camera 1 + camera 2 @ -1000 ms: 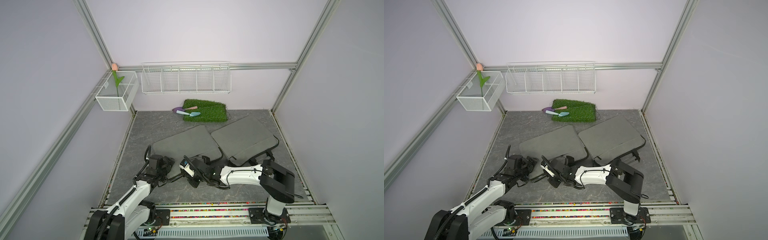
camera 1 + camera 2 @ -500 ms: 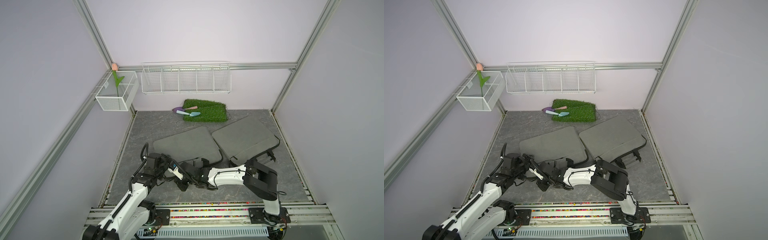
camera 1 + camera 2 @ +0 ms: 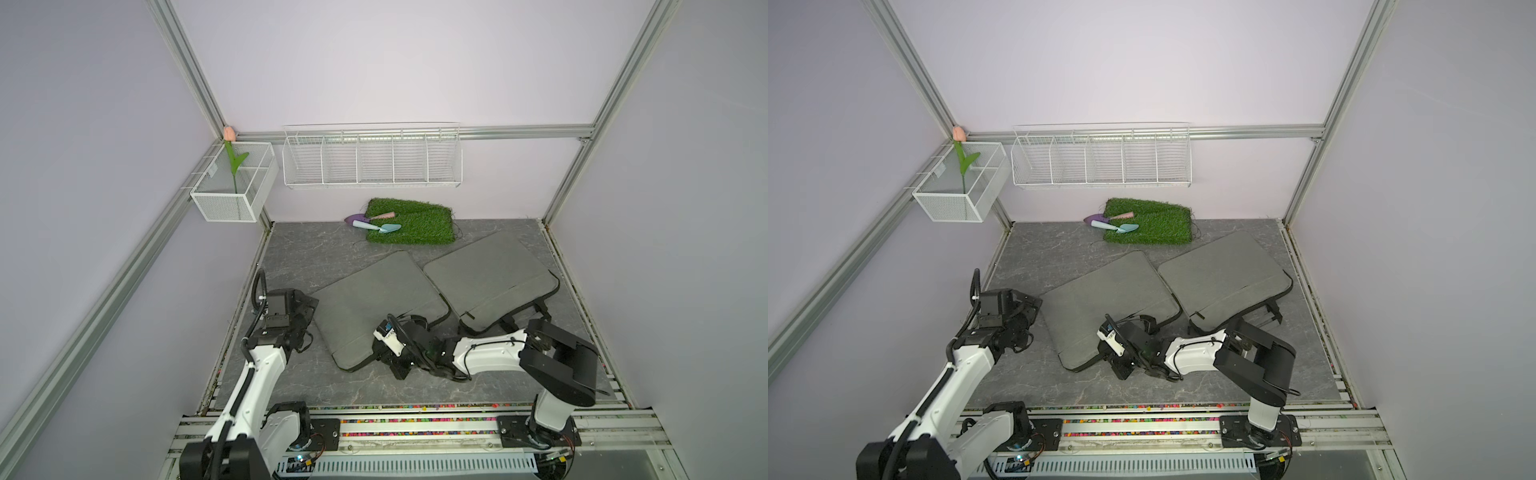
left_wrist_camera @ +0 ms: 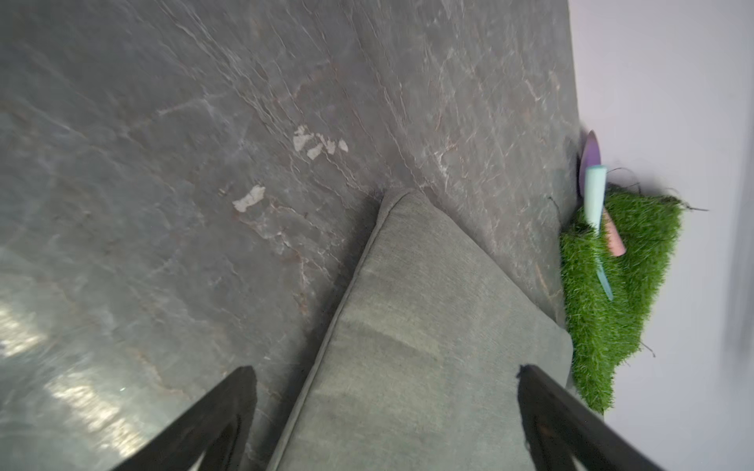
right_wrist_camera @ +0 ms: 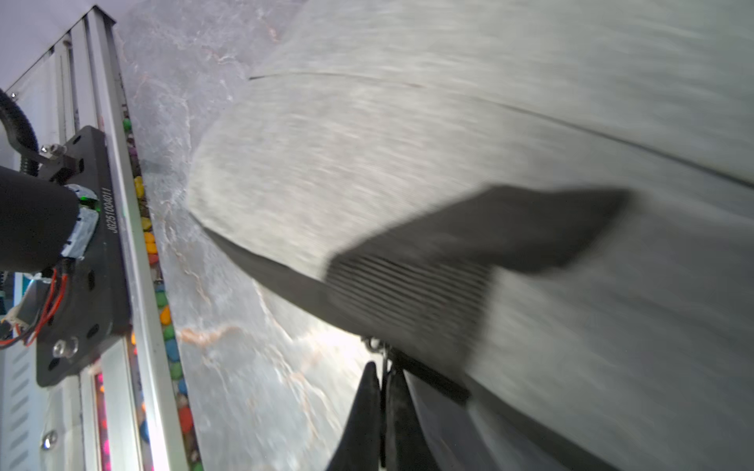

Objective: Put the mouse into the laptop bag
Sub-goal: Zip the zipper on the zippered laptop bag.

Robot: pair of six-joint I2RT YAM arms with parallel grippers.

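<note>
The mouse is not visible in any view. The grey laptop bag point(image 3: 374, 299) point(image 3: 1104, 299) lies flat on the stone floor, left of centre. My right gripper point(image 3: 376, 353) point(image 3: 1104, 354) is low at the bag's near edge. In the right wrist view its fingers point(image 5: 367, 407) are shut on the thin zipper pull point(image 5: 372, 344) of the bag point(image 5: 408, 163). My left gripper point(image 3: 309, 307) point(image 3: 1034, 309) hovers at the bag's left edge. It point(image 4: 385, 379) is wide open over the bag's corner point(image 4: 428, 306), holding nothing.
A second grey bag point(image 3: 486, 278) lies to the right, touching the first. A green grass mat point(image 3: 415, 226) with two small trowels sits at the back wall. Above it hangs a wire rack point(image 3: 372, 158). A white basket point(image 3: 232, 191) with a tulip hangs on the left. The rail point(image 3: 415, 419) borders the front.
The right gripper swung left along the bag's near edge, then came back right, still shut. The left gripper moved farther back and left, to the bag's left edge.
</note>
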